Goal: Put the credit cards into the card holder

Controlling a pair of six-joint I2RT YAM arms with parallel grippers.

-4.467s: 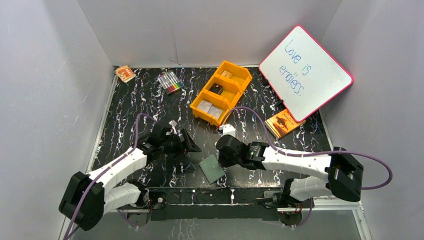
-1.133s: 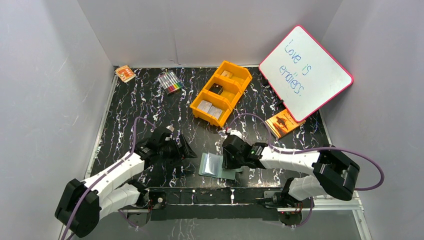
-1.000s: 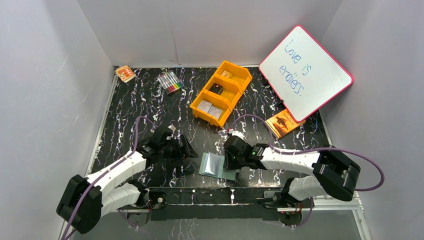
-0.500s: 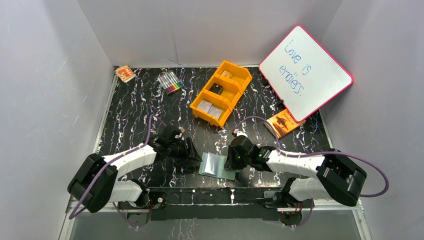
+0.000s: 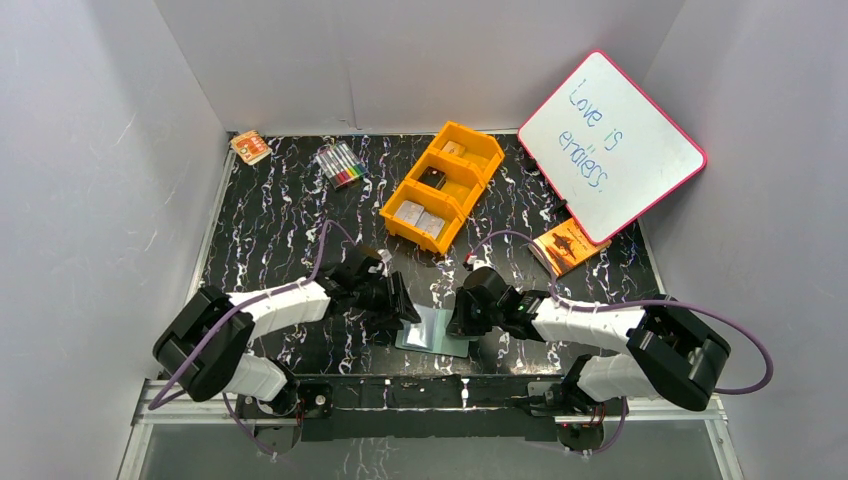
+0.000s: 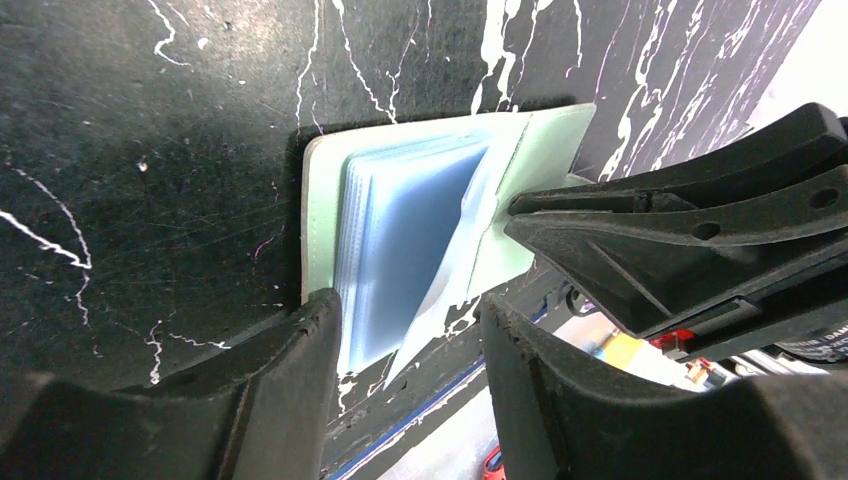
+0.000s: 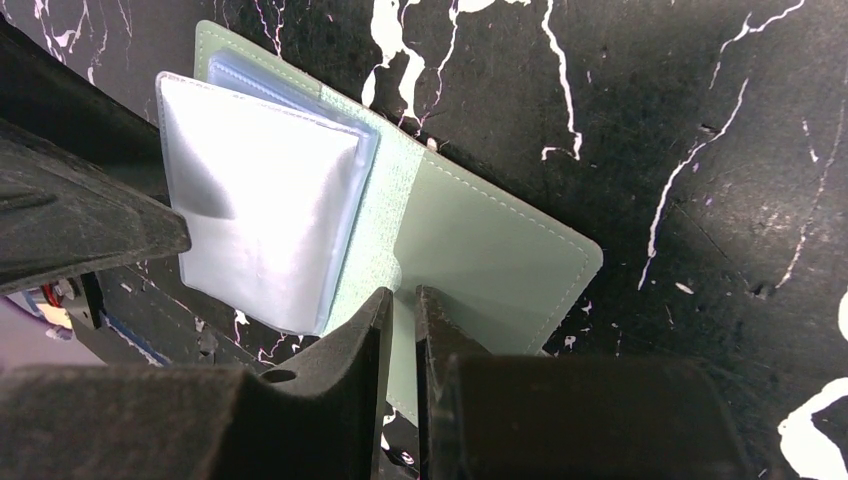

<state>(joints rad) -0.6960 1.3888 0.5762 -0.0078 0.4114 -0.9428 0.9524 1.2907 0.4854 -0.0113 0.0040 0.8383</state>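
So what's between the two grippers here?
The open card holder lies on the table between the left gripper and right gripper; the top view shows it, and both wrist views confirm.

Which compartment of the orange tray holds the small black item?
The middle compartment. Its neighbours differ: the near one holds pale credit cards, the far one a lighter item.

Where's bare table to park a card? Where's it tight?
Free: left side, between markers and the left arm; narrower strip between tray and whiteboard. Tight: at the card holder, where left gripper and right gripper meet.
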